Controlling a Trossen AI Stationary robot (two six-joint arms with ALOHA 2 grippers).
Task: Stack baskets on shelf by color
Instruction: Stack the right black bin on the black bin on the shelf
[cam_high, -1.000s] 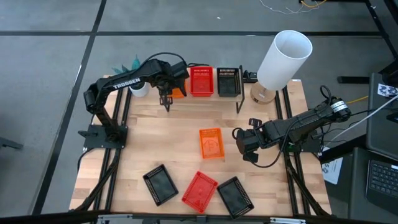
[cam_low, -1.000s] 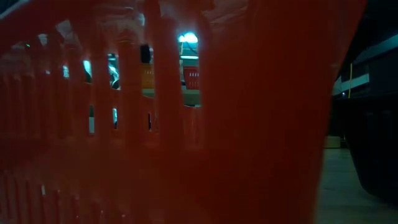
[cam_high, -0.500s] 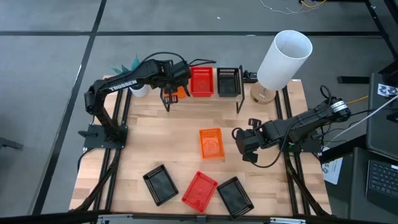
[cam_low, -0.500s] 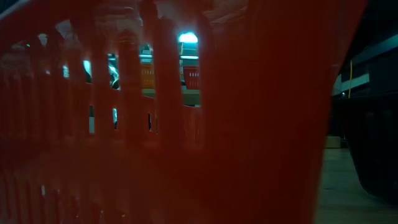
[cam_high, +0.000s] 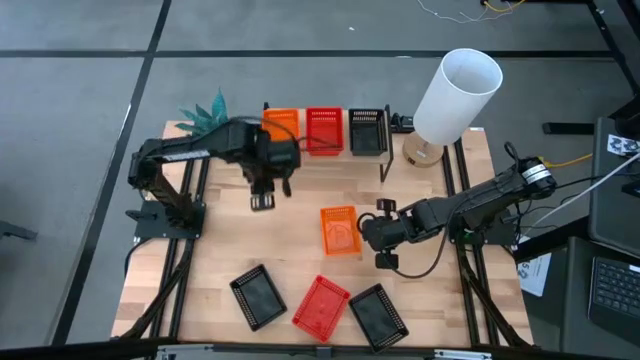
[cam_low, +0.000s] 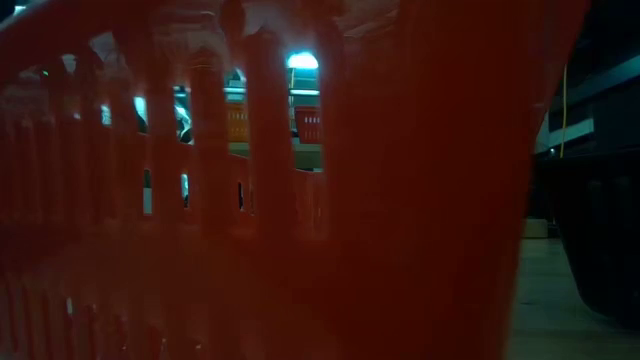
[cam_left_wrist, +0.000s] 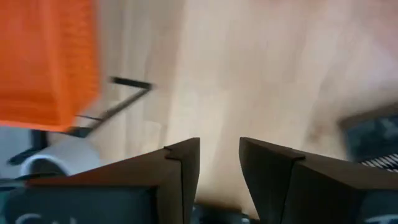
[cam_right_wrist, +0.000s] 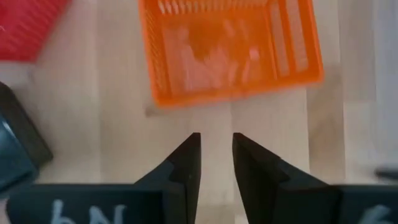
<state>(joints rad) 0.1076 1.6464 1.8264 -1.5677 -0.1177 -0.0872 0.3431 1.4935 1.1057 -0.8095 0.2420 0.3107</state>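
You have three stacks begun on the shelf (cam_high: 330, 160) at the upper centre of the high view: orange (cam_high: 281, 124), red (cam_high: 324, 128) and black (cam_high: 367, 130). Left on the tabletop (cam_high: 230, 235) are an orange basket (cam_high: 339, 229) mid-frame and, along the lower edge, two black baskets (cam_high: 257, 296) flanking a red basket (cam_high: 321, 304). Your left pincer (cam_high: 262, 201) hangs empty, fingers slightly apart; your right pincer (cam_high: 383, 240), narrowly parted, empty, faces the loose orange one
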